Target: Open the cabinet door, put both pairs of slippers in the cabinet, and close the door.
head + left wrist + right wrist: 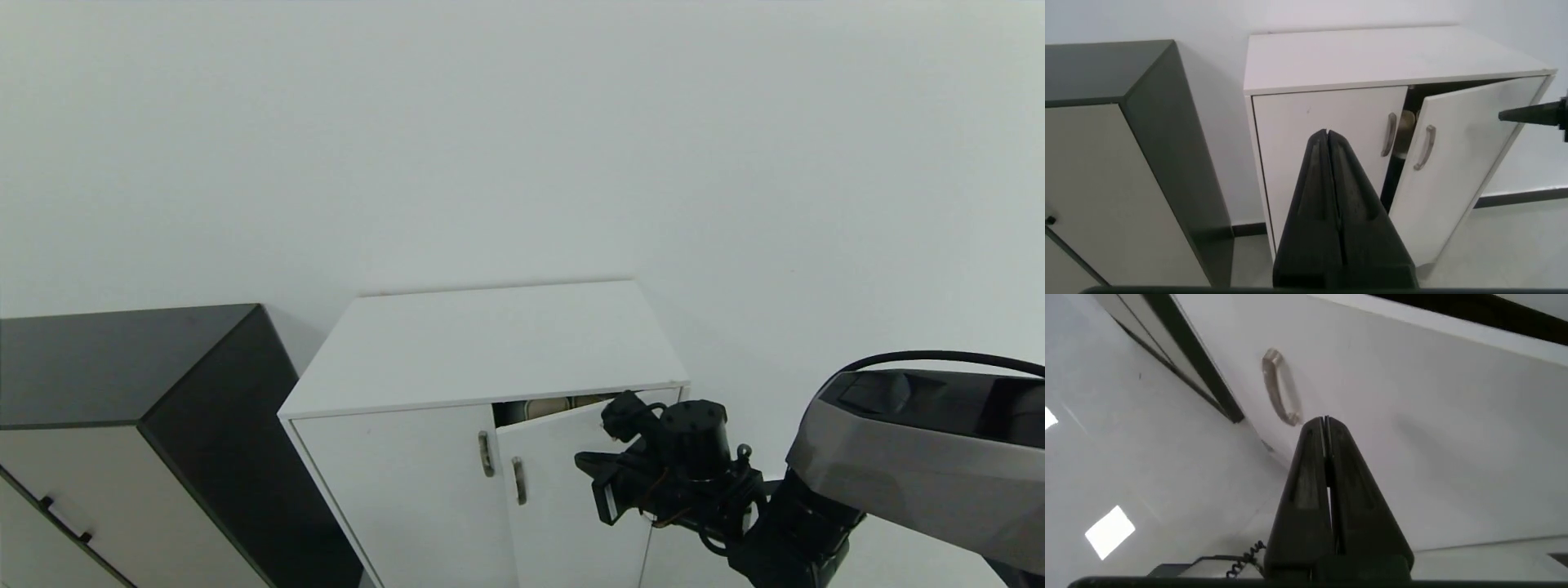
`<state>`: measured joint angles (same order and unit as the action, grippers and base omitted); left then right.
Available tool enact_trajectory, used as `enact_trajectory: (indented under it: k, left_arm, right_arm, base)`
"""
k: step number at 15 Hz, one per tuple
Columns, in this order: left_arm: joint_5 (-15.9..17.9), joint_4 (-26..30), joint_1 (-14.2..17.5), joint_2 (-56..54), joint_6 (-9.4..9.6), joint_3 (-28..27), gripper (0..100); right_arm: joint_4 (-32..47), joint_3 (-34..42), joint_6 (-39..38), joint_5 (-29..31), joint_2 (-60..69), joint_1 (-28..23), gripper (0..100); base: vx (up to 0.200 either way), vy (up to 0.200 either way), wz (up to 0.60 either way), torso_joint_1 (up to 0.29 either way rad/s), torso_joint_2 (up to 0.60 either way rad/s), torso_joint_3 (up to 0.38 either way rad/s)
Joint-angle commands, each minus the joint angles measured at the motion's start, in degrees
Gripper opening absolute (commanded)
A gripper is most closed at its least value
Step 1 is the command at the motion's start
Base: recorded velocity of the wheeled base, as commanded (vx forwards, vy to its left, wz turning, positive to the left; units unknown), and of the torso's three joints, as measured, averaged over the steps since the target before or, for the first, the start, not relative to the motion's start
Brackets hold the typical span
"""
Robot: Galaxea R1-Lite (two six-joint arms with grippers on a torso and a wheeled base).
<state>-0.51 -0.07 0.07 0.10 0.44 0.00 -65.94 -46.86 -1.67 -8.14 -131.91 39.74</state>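
A plain white wall (522,122) is running behind everything, evenly lit, with a dark skirting board (1527,196) lining its foot. A dark unit (188,359) with a black top and side and pale fronts is standing against it on the left, a small dark handle (65,518) showing on one front. The pale, glossy floor (1151,457) is catching a bright patch of light (1110,531).

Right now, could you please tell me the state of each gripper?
Left gripper: closed, holding nothing.
Right gripper: closed, holding nothing, in front of the partly open cabinet door.
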Motion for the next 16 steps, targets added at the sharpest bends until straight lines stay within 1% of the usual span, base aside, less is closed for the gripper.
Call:
enact_trajectory:
  k: [1, 3, 8, 16]
  left_arm:
    - [0.0, 0.0, 0.0, 0.0, 0.0, 0.0, 0]
    - [0.0, 0.0, 0.0, 0.0, 0.0, 0.0, 0]
    - [-0.1, 0.0, 0.0, -0.1, 0.0, 0.0, 0]
    - [-0.1, 0.0, 0.0, 0.0, -0.09, 0.0, 0]
  right_arm:
    - [0.3, -2.1, -0.2, 0.0, -1.9, -0.9, 0]
    - [0.5, -4.1, -0.1, 0.1, -2.7, -1.2, 0]
    - [4.6, -9.4, -0.2, 0.0, -3.9, -2.7, 0]
    - [9.2, -15.7, -0.3, 0.0, -5.2, -5.6, 0]
  base:
    - [0.0, 0.0, 0.0, 0.0, 0.0, 0.0]
    - [0.0, 0.0, 0.0, 0.0, 0.0, 0.0]
    - [0.0, 0.0, 0.0, 0.0, 0.0, 0.0]
    - [0.0, 0.0, 0.0, 0.0, 0.0, 0.0]
